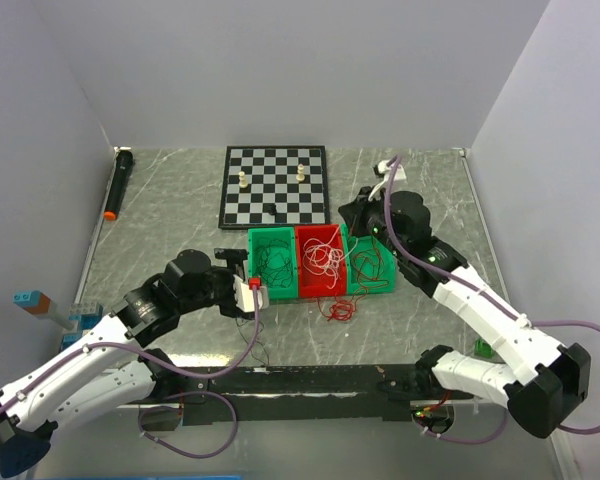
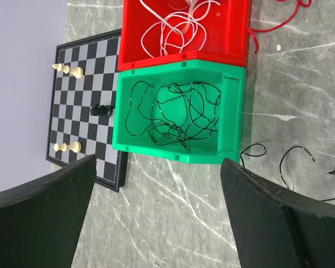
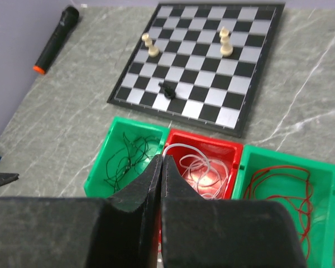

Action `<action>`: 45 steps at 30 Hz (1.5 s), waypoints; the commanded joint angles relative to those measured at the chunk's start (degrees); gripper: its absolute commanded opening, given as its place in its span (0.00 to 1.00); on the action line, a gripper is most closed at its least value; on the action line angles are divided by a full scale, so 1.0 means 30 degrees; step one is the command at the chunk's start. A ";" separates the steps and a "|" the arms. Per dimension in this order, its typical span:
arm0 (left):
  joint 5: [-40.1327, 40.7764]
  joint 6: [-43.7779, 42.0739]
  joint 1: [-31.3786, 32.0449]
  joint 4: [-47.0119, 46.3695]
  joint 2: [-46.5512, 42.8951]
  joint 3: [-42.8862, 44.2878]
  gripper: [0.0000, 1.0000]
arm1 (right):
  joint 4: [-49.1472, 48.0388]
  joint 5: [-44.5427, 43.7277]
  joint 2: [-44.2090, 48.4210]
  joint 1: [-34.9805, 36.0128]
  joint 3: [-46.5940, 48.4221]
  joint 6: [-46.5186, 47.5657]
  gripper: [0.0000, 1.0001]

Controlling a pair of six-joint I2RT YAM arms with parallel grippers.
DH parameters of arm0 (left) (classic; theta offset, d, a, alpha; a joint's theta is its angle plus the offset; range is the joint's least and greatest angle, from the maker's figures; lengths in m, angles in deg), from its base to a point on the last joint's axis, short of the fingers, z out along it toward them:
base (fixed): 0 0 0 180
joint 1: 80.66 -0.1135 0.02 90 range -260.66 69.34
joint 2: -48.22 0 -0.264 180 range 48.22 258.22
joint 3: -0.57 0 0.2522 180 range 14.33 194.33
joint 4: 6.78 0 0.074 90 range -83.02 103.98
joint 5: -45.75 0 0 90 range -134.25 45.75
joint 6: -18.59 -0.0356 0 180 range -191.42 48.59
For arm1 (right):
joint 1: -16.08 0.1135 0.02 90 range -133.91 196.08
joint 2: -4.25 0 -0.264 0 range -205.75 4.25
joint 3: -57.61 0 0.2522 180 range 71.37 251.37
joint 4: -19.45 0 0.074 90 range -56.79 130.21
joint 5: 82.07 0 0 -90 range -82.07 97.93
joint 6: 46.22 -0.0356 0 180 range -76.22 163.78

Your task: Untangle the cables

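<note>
Left gripper [image 2: 158, 167] agape, right gripper [image 3: 161, 167] closed on a white cable; cables [image 2: 178, 114] in three bins [image 2: 232, 117], chessboard [image 1: 275, 188] behind

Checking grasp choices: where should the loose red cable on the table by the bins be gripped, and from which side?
Probably from straight above, pinching one strand at the near edge of the red cable, away from the red bin: it seems to lie flat in thin curls, and the bin's wall stands close behind.

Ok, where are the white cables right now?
In the top view the white cables lie coiled in the red bin, between the left green bin and the right green bin, just in front of the chessboard.
</note>
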State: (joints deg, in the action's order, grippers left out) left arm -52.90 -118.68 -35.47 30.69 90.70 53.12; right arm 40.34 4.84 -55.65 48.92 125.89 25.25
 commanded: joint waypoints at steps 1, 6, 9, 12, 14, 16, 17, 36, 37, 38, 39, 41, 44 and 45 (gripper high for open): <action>-0.0340 0.0259 -0.0092 -0.0403 -0.0126 -0.0096 0.97 | -0.1088 0.0737 -0.1123 -0.0107 -0.0215 -0.0914 0.00; -0.0634 -0.0445 -0.0122 0.0359 -0.0185 -0.0302 0.97 | -0.2054 0.0708 -0.3321 -0.0078 -0.0303 -0.1676 0.00; -0.1071 0.0429 -0.0412 0.0711 -0.0185 0.0136 0.97 | -0.2262 0.0242 -0.4552 0.0331 -0.0216 -0.1648 0.00; -0.1718 0.0754 -0.0619 0.0947 -0.0155 0.0314 0.97 | -0.2262 -0.0082 -0.5635 0.0800 -0.0157 -0.1852 0.00; -0.1834 0.1105 -0.0678 0.0946 -0.0156 0.0285 0.96 | -0.2058 -0.0403 -0.6310 0.1035 -0.0011 -0.2232 0.00; -0.2039 0.1312 -0.0737 0.1209 -0.0068 0.0256 0.97 | -0.1940 -0.0434 -0.6955 0.1211 0.0078 -0.2671 0.00; -0.2243 0.1254 -0.0766 0.1384 -0.0010 0.0226 0.97 | -0.1765 -0.0550 -0.7422 0.1357 0.0165 -0.2876 0.00; -0.2976 -0.1617 -0.0912 0.3758 0.0079 -0.1969 0.97 | 0.1486 -0.0523 -1.0241 0.1768 0.3065 -0.3758 0.31; -0.3152 -0.1908 -0.0884 0.4049 0.0108 -0.2319 0.97 | 0.1778 -0.0435 -1.0007 0.1768 0.3182 -0.3612 0.37; -0.3299 -0.2143 -0.0912 0.4255 0.0108 -0.2613 0.97 | 0.2100 -0.0521 -0.9627 0.1797 0.3299 -0.3408 0.41; -0.3387 -0.2232 -0.0913 0.4170 0.0050 -0.2906 0.97 | 0.2336 -0.0696 -0.9305 0.1826 0.3330 -0.3260 0.46; -0.3417 -0.2262 -0.0913 0.3878 -0.0038 -0.3288 0.97 | 0.2689 -0.0786 -0.8514 0.1856 0.3214 -0.3143 0.50; -0.4000 -0.2087 -0.0913 0.3583 0.0223 -0.3203 0.97 | 0.3185 -0.1164 -0.7488 0.1827 0.3154 -0.3054 0.52; -0.4206 -0.2232 -0.0884 0.3641 0.0428 -0.3086 0.97 | 0.3420 -0.1282 -0.7282 0.1798 0.3212 -0.2996 0.52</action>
State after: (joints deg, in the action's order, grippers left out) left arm -61.40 -123.84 -37.96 42.47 91.53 42.67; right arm 48.19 2.83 -82.69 54.17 132.78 15.26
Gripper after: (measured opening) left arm 0.966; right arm 0.518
